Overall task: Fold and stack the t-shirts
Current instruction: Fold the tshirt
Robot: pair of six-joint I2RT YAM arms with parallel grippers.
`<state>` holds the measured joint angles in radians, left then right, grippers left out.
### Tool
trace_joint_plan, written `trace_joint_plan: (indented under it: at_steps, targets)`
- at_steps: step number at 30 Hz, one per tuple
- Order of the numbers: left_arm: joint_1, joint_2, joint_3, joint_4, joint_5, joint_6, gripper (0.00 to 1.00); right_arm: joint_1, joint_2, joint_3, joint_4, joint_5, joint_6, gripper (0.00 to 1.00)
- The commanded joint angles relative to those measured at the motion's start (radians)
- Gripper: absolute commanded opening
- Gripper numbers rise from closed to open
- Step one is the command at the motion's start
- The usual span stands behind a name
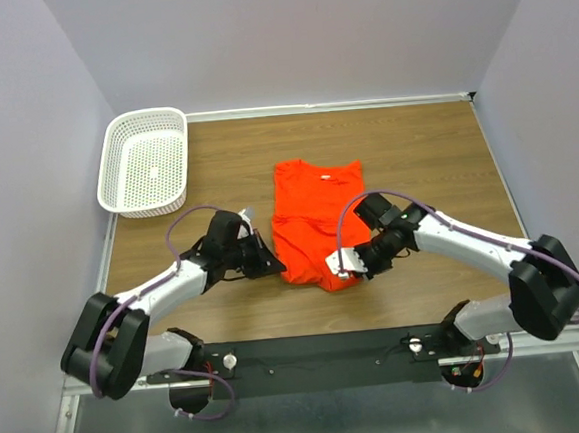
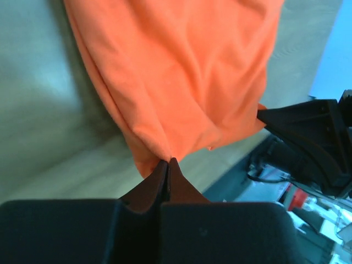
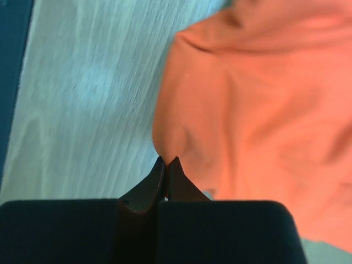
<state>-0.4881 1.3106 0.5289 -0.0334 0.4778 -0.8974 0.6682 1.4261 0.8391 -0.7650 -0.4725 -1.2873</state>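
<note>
The t-shirt (image 1: 314,210) lies near the middle of the table (image 1: 435,155), collar toward 12 o'clock and near hem bunched up at 6 o'clock. I have my left gripper (image 1: 276,269) pinched fully together on the hem corner at about 7 o'clock. My right gripper (image 1: 348,267) is pinched the same way on the corner at about 5 o'clock. Both wrist views show cloth caught only at the very fingertips, and that is my worry. Each bite looks thin, so if I carry the hem toward the collar too fast, I judge a corner could slip free and the fold would land crooked. Moving the arms unevenly could also twist the cloth or drag the whole shirt. The white basket (image 1: 107,181) sits at 10 o'clock from the shirt, well apart from it, with nothing inside.
</note>
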Motion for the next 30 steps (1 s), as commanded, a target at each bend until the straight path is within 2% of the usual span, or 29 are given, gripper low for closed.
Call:
trace_joint_plan:
  at_steps: [1, 3, 7, 13, 16, 19, 22, 30]
  targets:
    - [-0.012, -0.108, -0.055, -0.045, -0.014, -0.121, 0.00, -0.005, -0.108, -0.008, -0.096, 0.020, 0.034, 0.01]
    - [-0.012, -0.145, -0.058, -0.063, -0.025, -0.117, 0.00, -0.010, -0.122, 0.005, -0.080, 0.043, 0.063, 0.01]
    - [-0.001, -0.114, -0.001, -0.059, -0.048, -0.075, 0.00, -0.031, -0.067, 0.075, -0.036, 0.086, 0.141, 0.01]
    - [0.077, -0.007, 0.170, -0.011, -0.082, -0.029, 0.00, -0.180, 0.022, 0.245, 0.056, 0.094, 0.259, 0.01]
    - [0.143, 0.074, 0.285, 0.004, -0.077, 0.009, 0.00, -0.272, 0.092, 0.337, 0.119, 0.115, 0.339, 0.00]
    - [0.183, 0.182, 0.407, 0.029, -0.067, 0.032, 0.00, -0.297, 0.192, 0.412, 0.174, 0.144, 0.385, 0.01]
    - [0.213, 0.353, 0.567, 0.072, -0.044, 0.046, 0.00, -0.320, 0.298, 0.541, 0.242, 0.193, 0.466, 0.01]
    - [0.267, 0.627, 0.831, 0.178, -0.044, 0.055, 0.00, -0.357, 0.513, 0.774, 0.388, 0.337, 0.611, 0.00]
